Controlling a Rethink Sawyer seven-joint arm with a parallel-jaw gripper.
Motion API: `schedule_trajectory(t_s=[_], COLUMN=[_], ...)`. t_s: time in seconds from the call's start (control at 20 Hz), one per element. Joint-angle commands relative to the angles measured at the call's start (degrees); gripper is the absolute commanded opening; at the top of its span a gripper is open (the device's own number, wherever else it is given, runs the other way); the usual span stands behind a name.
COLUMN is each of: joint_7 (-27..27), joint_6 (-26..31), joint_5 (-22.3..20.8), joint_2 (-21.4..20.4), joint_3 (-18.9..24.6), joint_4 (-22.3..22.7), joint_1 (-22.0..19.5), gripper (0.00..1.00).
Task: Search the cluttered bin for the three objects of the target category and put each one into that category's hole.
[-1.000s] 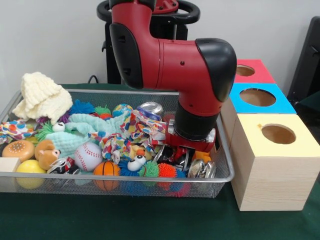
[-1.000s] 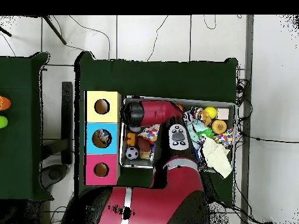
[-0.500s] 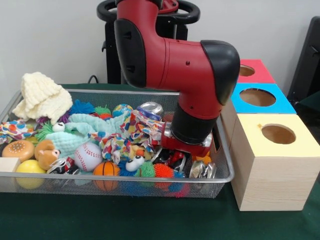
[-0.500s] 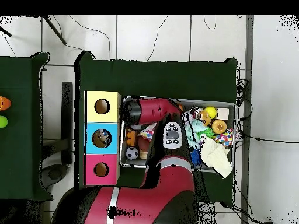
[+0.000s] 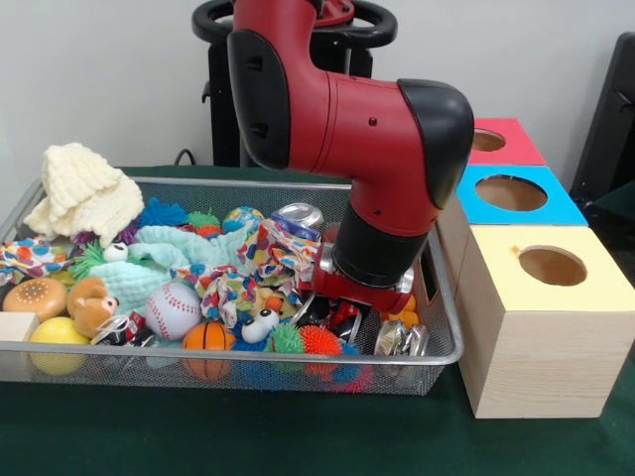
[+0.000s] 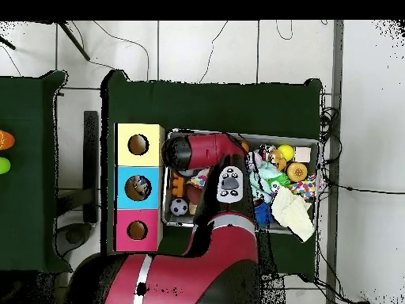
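Observation:
My gripper [image 5: 340, 313] is sunk into the clutter at the right end of the wire bin [image 5: 451, 337], its tip buried among crushed cans [image 5: 401, 337] and spiky balls [image 5: 319, 340]. Whether it holds anything is hidden. A silver can [image 5: 299, 214] lies behind the arm. A baseball [image 5: 174, 308], a small basketball [image 5: 209, 336] and a yellow ball [image 5: 58, 331] lie towards the front left. Three wooden boxes with round holes stand right of the bin: yellow [image 5: 552, 266], blue [image 5: 511, 192], red [image 5: 486, 140]. In the overhead view the arm [image 6: 207, 152] covers the bin's left half.
A cream knit hat [image 5: 83, 190], patterned cloth [image 5: 268, 256], a mint plush [image 5: 139, 278], a teddy bear [image 5: 91, 301] and a bun toy [image 5: 35, 296] fill the bin. From above, something lies inside the blue box's hole [image 6: 138, 188], and a soccer ball [image 6: 179, 207] shows.
The gripper has shifted slightly left in the clutter, nudging the spiky balls and the googly-eyed toy left. In the overhead view the arm's elbow has swung left.

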Motion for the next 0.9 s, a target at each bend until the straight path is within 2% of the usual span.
schedule_trajectory(t_s=[0.05, 0.9], joint_7=[14.5, 8.8], joint_6=[-36.5, -27.1], joint_5=[-3.5, -2.5], joint_2=[18.8, 14.0], joint_3=[0.4, 3.8], joint_4=[-3.6, 1.2], joint_1=[-4.1, -6.3], gripper=[1.00, 1.00])
